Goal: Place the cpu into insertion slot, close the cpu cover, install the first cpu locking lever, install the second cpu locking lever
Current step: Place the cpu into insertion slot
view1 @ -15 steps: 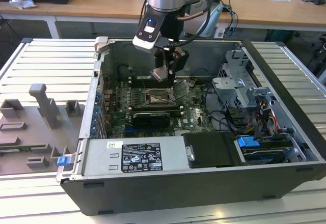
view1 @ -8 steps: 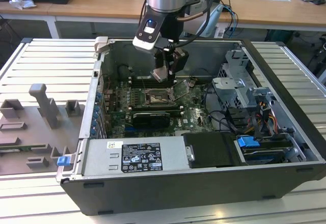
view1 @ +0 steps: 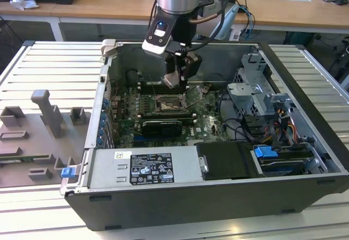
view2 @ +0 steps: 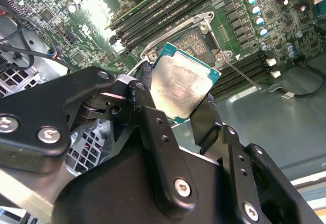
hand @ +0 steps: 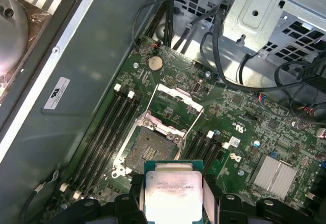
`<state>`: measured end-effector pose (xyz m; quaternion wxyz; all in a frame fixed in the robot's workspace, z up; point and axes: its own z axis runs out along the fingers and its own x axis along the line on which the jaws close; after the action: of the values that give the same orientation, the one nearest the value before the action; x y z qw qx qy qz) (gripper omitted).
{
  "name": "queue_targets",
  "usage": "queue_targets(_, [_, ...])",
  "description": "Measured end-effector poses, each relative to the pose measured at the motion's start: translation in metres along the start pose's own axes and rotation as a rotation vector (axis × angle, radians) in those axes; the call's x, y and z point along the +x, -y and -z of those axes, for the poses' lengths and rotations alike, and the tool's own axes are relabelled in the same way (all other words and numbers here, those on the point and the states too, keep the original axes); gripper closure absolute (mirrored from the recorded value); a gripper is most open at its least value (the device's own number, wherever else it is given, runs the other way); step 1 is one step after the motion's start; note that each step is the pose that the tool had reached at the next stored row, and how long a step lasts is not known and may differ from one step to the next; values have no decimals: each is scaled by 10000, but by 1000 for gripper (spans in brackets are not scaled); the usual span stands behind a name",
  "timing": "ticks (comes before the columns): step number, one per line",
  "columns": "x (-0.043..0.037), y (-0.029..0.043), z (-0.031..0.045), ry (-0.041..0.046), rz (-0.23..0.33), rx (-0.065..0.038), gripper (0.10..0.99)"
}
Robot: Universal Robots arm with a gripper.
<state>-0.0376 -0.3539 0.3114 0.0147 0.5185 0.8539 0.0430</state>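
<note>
Hovering over the empty insertion slot (hand: pixel 147 150), the gripper (view2: pixel 178 107) clamps the cpu (hand: pixel 172 193) between its jaws; the cpu cover (hand: pixel 175 106) stands open.

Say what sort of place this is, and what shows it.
Probably a robotics lab or workshop: an open computer case sits on a slatted metal table, office desks stand behind, and the arm's end effector holds the cpu near the insertion slot.
</note>
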Motion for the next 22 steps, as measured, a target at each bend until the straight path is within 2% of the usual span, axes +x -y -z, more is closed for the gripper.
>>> queue_targets(22, [-1, 4, -46, 2, -28, 0, 545])
